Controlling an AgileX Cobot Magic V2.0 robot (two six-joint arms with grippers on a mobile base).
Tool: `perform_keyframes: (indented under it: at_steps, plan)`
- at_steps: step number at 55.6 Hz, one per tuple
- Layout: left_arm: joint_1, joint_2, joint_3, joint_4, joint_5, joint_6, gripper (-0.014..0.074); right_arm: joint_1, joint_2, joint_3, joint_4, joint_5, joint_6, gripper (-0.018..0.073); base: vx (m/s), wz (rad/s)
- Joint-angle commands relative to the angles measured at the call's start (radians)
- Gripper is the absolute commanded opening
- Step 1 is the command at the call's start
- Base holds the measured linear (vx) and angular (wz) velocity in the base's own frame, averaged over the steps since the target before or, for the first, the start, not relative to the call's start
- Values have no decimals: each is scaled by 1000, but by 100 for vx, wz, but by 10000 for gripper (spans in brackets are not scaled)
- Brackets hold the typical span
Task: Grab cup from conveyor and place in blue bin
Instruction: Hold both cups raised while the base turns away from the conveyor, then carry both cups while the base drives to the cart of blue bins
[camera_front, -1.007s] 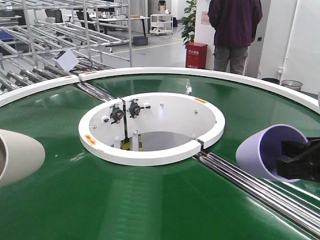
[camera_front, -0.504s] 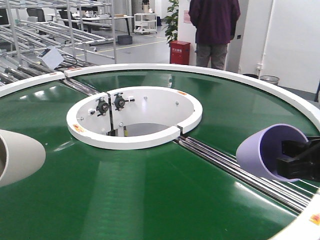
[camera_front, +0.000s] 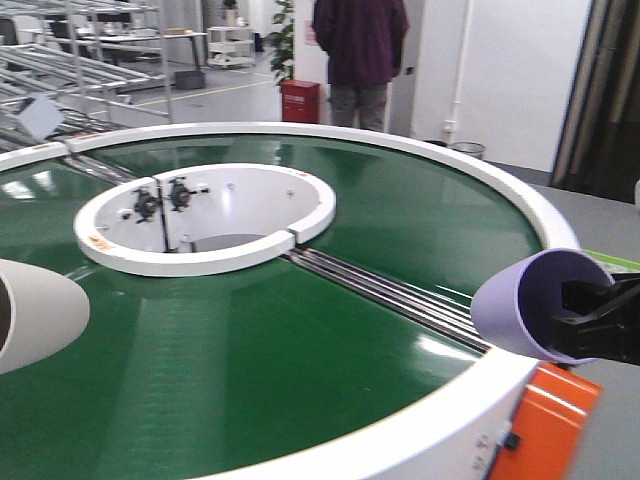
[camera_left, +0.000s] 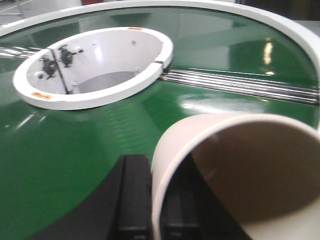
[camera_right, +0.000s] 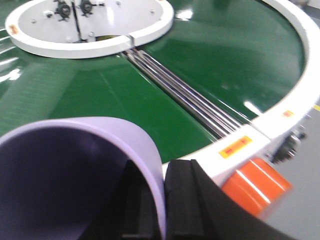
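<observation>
Conveyor (camera_front: 300, 350): is showing a glossy green belt, with steel rollers (camera_front: 390, 290) running from the white-walled central opening (camera_front: 250, 200) out to the outer white rim (camera_front: 470, 400).
Left tool (camera_left: 154, 167): is clenching on the wall of the cream cup (camera_left: 250, 170), with one black finger (camera_left: 134, 200) pressing outside the rim and the other sitting inside the mouth.
Cream cup: is being held on its side over the green belt, at the left edge of the front view, with its mouth turned toward the wrist camera.
Right tool (camera_right: 161, 175): is grasping the purple cup (camera_right: 65, 165), pinching its wall between two black fingers.
Purple cup: is being held sideways near the outer white rim, at the right of the front view, with its open mouth facing the tool.
Orange part (camera_front: 545, 415): is sitting on the conveyor's outer side, just below the purple cup.
Background: a person (camera_front: 360, 45) is standing beyond the conveyor, beside a red box (camera_front: 300, 100).
</observation>
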Motion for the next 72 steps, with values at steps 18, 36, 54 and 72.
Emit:
perform_keyframes:
  at_steps: [18, 36, 54, 72]
  plan:
    - [-2, -12, -30, -24, -72, -2, 0, -4, -18, -32, -12, -91, -4, -9, -17, -49]
    - [-2, -12, -30, -24, -72, -2, 0, -4, -18, -32, -12, -81, -4, -9, -14, -60]
    - [-2, -12, -30, -24, -72, -2, 0, -4, -18, -32, -12, -81, -4, -9, -9, -62]
    - [-2, -12, -30, -24, -72, -2, 0, -4, -18, -32, -12, -81, -4, -9, 0, -59]
